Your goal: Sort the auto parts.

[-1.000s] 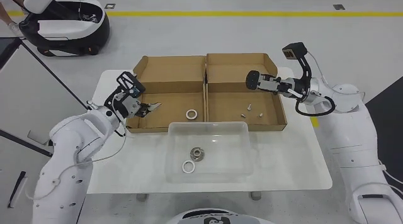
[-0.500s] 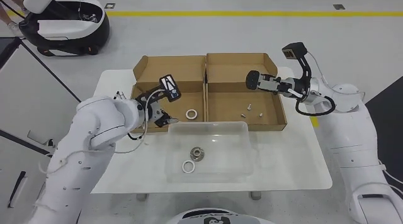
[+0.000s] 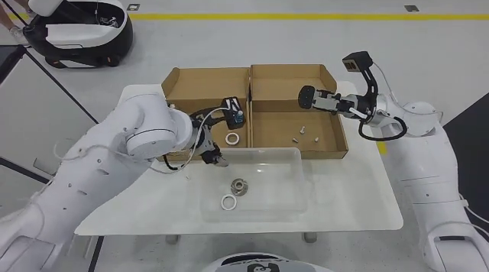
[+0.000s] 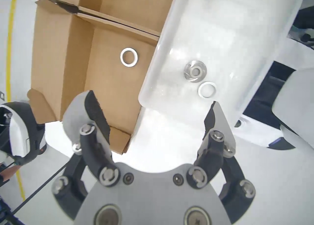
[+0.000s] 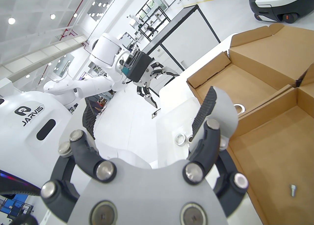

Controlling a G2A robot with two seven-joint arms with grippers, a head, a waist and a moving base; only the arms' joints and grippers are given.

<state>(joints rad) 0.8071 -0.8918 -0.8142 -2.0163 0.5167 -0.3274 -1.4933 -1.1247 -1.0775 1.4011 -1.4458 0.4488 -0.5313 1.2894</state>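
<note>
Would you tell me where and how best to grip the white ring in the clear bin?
Pinch the white ring across its thin rim, probably straight down from above: it lies flat inside the clear bin, whose walls block a sideways approach, and the flanged metal part sits close beside it.

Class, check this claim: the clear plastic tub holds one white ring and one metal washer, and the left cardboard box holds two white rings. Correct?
No. The left brown cardboard box holds one flat white ring, not two; the left wrist view shows it. The rest stands.
</note>
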